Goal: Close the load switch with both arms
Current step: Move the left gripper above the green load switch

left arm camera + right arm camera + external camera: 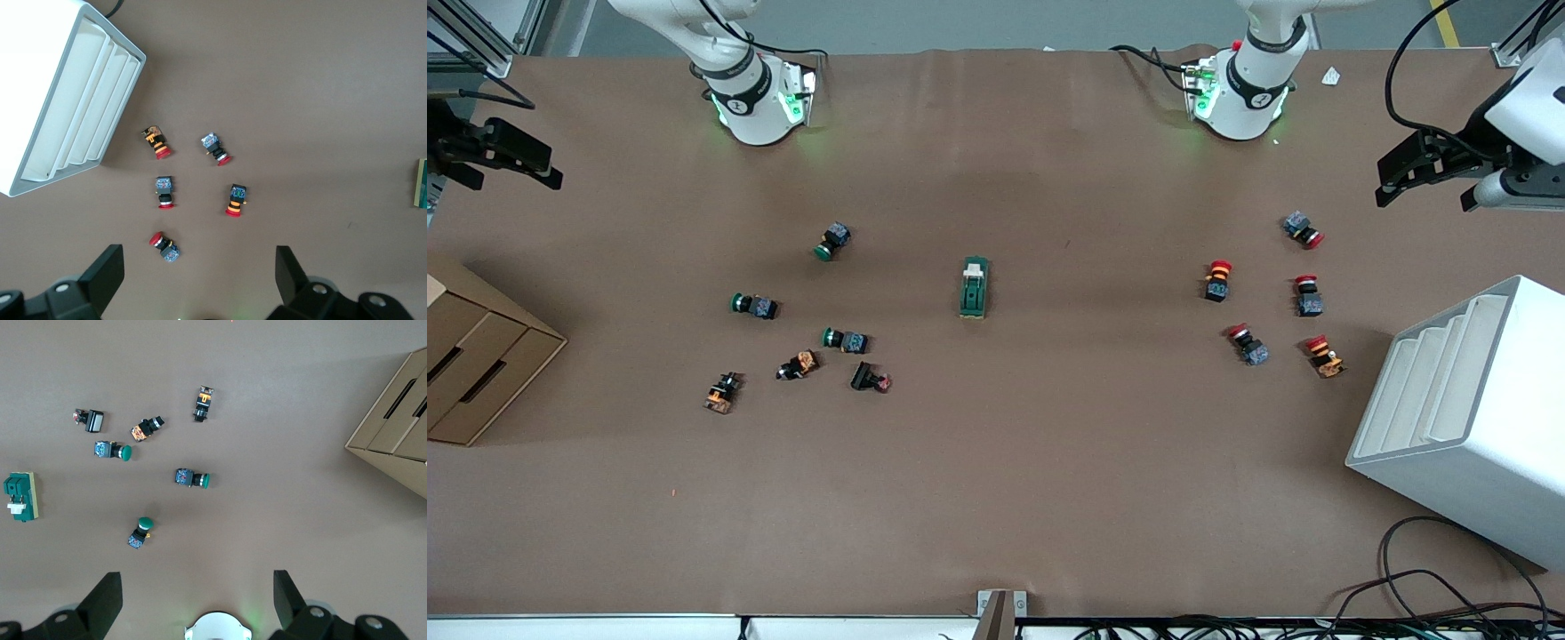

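Load switch [974, 288] lies alone mid-counter [996, 498], well apart from both arms, its white lever toward the edge with the bases. Left end effector [1421, 171] waits wide open above the counter's edge by the white rack [1467, 418]; right end effector [511, 158] hangs wide open above the bare counter near its own base.

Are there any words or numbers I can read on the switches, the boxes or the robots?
None can be read.
Right arm: a round white mark on its black band, too small to read.
Left arm: the same kind of mark, too small to read.
Load switch, push buttons, white rack, cardboard box: no lettering shows.
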Robot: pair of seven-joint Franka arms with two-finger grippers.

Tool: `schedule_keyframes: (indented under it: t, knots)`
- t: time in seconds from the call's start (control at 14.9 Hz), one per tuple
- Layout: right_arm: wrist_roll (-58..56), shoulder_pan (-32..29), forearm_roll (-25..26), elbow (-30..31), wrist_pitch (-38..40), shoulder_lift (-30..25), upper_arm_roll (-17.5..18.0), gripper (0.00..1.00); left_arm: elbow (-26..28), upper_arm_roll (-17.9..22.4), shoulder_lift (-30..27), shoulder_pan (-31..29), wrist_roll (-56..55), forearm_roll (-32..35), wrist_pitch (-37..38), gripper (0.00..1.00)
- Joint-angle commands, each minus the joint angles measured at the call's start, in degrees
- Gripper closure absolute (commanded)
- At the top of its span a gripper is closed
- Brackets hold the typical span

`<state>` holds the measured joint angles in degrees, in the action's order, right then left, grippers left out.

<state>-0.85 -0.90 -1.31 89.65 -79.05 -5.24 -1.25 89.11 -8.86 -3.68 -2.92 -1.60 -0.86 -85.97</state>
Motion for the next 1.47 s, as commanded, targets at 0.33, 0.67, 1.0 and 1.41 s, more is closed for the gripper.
schedule_keyframes:
  t: [0.33, 0.67, 1.0, 1.41]
  knots:
    - [-2.58, -1.13, 0.96, 0.96, 0.91, -1.35, 0.54, 0.0, -7.18, -1.59, 6.39, 1.95, 0.63, 0.95, 0.37, 0.0]
    - [-2.49, -1.21, 1.14, 0.96, 1.27, -1.35, 0.54, 0.0, -7.2, -5.19, 10.44, 8.09, -5.93, 1.56, -2.53, 0.0]
    - [-2.58, -1.21, 1.31, 0.96, 1.18, -1.35, 0.54, 0.0, -6.76, -6.07, 14.65, 20.39, -25.69, 7.72, -3.76, 0.0]
    - [-2.58, -1.04, 2.46, 0.87, 1.0, -1.35, 0.72, 0.0, -3.95, -5.99, 18.96, 30.41, -41.88, 8.24, -10.96, 0.0]
